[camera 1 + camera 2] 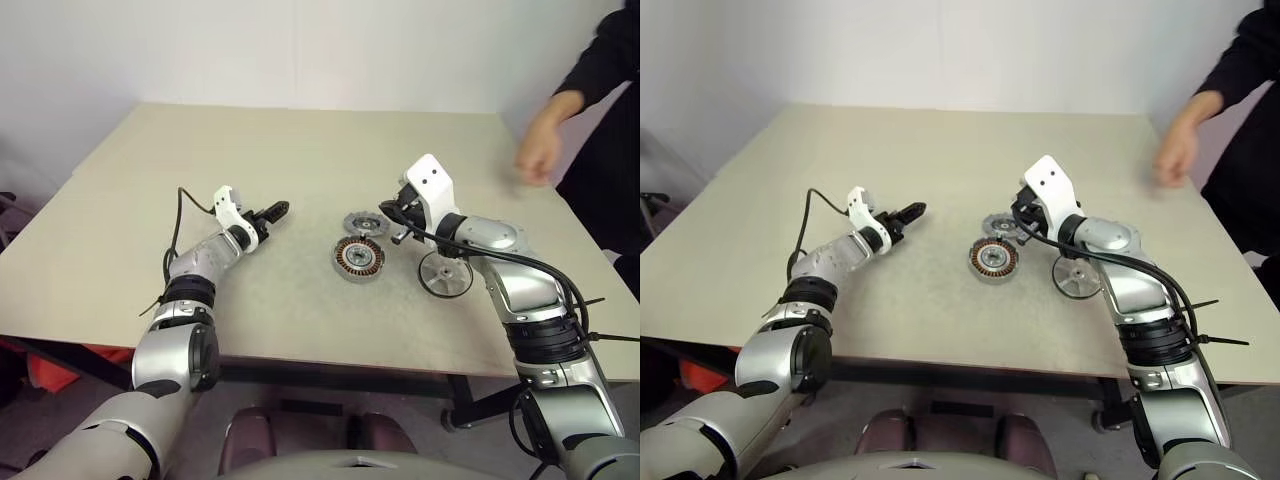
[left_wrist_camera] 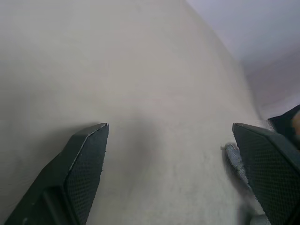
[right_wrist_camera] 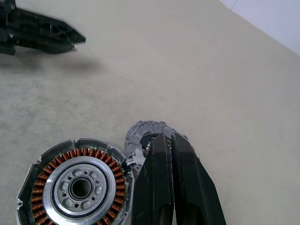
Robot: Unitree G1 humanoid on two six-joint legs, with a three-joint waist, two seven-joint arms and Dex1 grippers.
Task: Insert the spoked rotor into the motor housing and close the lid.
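Observation:
The motor housing (image 1: 359, 258), a grey cup ringed with copper coils, lies flat near the table's middle and shows close up in the right wrist view (image 3: 77, 185). Just behind it lies the grey notched lid (image 1: 366, 223), partly hidden by my right gripper's fingers (image 3: 178, 187). The spoked rotor (image 1: 446, 275), black-rimmed with silver spokes, rests on the table under my right forearm. My right gripper (image 1: 388, 210) is shut, empty, and hovers above the lid. My left gripper (image 1: 275, 212) is open and holds nothing, to the left of the parts, pointing toward them above bare table (image 2: 169, 127).
A person's hand (image 1: 540, 155) and dark sleeve hover over the table's far right corner. The beige table (image 1: 300, 150) has bare surface behind and to the left of the parts. Its front edge runs just below my arms.

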